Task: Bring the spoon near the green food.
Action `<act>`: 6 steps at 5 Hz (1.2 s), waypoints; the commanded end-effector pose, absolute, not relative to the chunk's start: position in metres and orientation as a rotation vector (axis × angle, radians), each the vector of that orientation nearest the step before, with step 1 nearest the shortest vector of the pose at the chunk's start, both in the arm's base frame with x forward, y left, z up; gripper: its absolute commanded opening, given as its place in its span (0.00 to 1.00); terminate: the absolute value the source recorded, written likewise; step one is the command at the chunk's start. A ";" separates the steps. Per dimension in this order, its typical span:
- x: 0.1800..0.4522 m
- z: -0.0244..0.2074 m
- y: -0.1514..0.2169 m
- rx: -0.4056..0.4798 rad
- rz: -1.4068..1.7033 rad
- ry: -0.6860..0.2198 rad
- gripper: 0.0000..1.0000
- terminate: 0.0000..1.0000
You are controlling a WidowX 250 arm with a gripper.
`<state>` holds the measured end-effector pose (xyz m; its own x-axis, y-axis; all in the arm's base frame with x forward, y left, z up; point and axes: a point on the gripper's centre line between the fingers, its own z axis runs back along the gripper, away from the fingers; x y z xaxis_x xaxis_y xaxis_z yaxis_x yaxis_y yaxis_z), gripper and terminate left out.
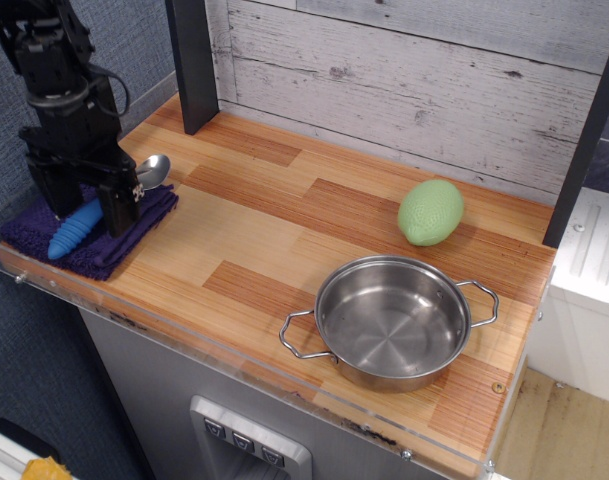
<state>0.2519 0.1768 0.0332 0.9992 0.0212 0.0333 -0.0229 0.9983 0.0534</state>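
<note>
The spoon [76,229] lies on a purple cloth [114,240] at the left end of the wooden counter, its silver bowl [152,170] pointing to the back and its blue handle to the front. My gripper [86,208] is open and low over the cloth, one finger on each side of the blue handle, hiding its middle. The green food [430,211], pale green and lemon-shaped, rests on the counter at the back right, far from the spoon.
A steel pot [392,320] with two handles stands at the front right, just in front of the green food. A dark post [195,62] stands at the back left. A clear plastic lip [214,345] runs along the counter's front edge.
</note>
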 end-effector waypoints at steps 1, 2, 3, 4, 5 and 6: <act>0.257 0.036 0.185 0.085 -0.002 -0.051 1.00 0.00; 0.258 0.033 0.186 0.099 -0.009 -0.043 1.00 0.00; 0.258 0.031 0.184 0.104 -0.021 -0.041 1.00 0.00; 0.259 0.032 0.182 0.106 -0.032 -0.038 1.00 0.00; 0.259 0.031 0.182 0.104 -0.034 -0.034 0.00 0.00; 0.258 0.039 0.178 0.095 -0.022 -0.036 0.00 0.00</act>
